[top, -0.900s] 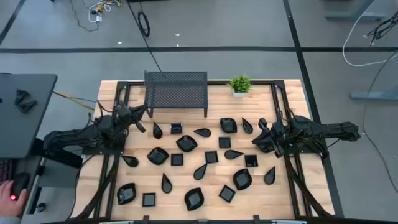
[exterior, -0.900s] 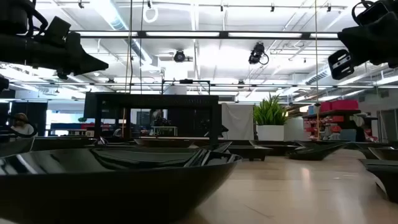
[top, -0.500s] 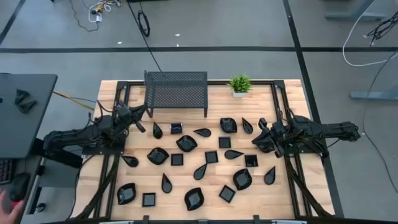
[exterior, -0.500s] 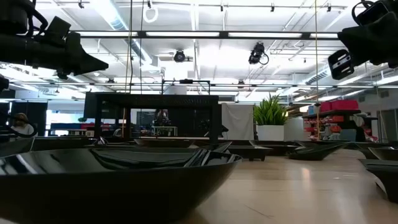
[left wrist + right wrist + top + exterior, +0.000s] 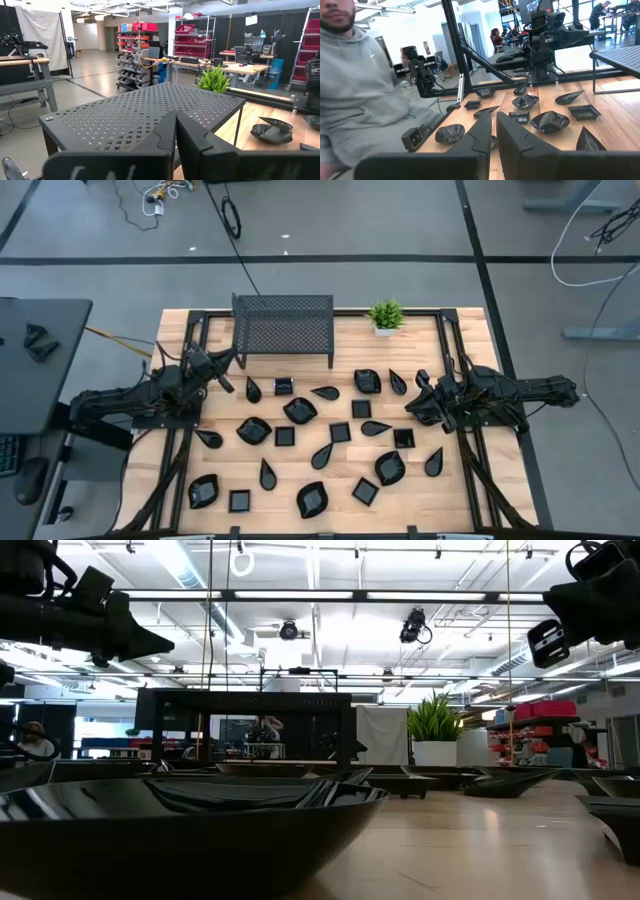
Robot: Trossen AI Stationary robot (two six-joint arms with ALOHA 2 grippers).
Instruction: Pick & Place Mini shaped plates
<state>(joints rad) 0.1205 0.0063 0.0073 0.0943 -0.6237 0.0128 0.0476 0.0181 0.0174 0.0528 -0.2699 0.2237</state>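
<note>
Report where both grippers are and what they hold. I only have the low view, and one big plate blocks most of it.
Observer: The left gripper hangs shut and empty, by the left end of the mesh rack.
Operator: Now the right one.
Observer: The right gripper is over the table's right side, fingers together with nothing between them, near the rightmost of the plates.
Operator: Check the rack top.
Observer: It carries no plate. All of them lie spread on the table in front of the rack.
</note>
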